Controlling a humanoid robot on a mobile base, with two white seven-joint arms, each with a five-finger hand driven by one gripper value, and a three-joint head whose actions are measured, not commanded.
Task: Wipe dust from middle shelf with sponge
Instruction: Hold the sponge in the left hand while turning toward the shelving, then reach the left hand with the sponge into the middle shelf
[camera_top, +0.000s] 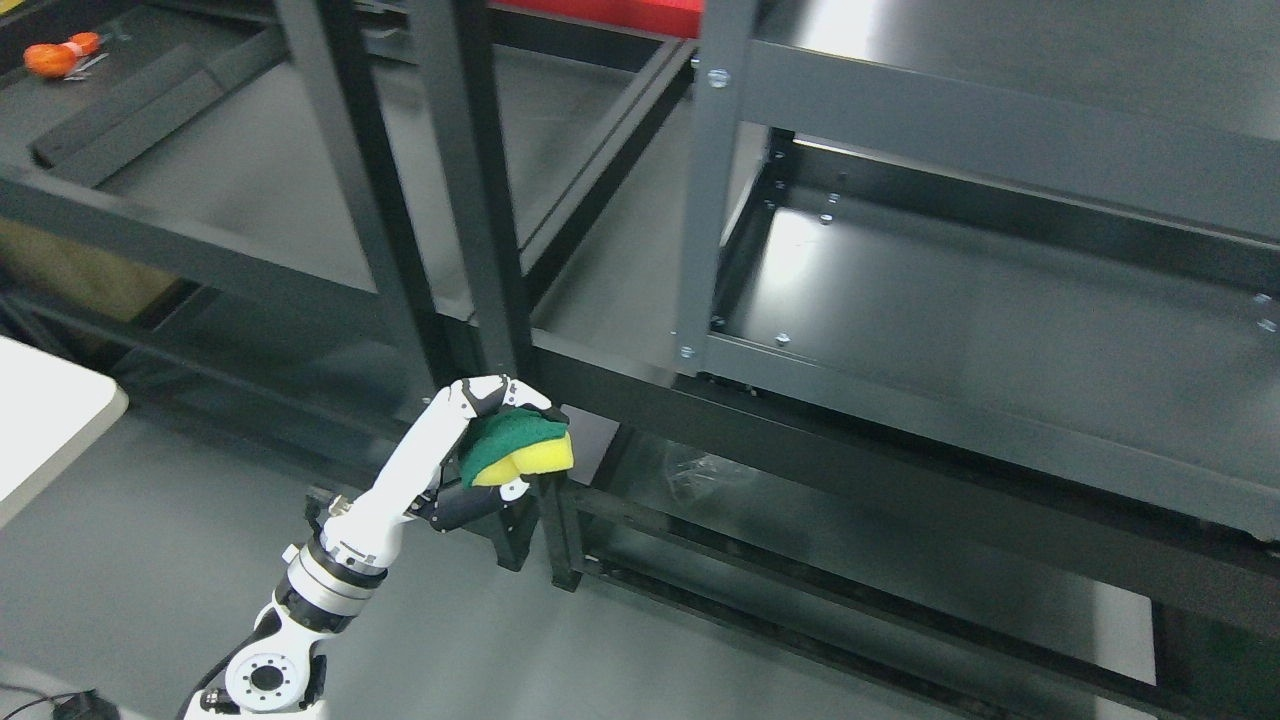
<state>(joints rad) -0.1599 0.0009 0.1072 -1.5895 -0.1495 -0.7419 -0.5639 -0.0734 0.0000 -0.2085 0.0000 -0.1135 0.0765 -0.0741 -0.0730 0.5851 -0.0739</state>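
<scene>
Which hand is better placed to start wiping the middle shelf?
Left. The left hand already grips the sponge, raised near the rack's post, though not yet on the middle shelf. The right arm is not in view.

Setting: a workshop or storeroom — industrial rather than domestic. Evidence: two dark steel shelving racks (960, 300) with bolted uprights (705, 190), visible bolt heads (717, 77) at the corner joints, and bare sheet-metal shelf decks (990, 320). Floor (130, 560) is plain smooth grey, unfurnished. Loose black metal bars (130, 105) lie on the upper deck of the left rack, like spare rack parts. An orange-handled tool (60, 55) lies at the far upper left — exact type too small to tell. A corner of a pale table (40, 420) shows at the left edge. A red panel (600, 15) shows at the top edge.
</scene>
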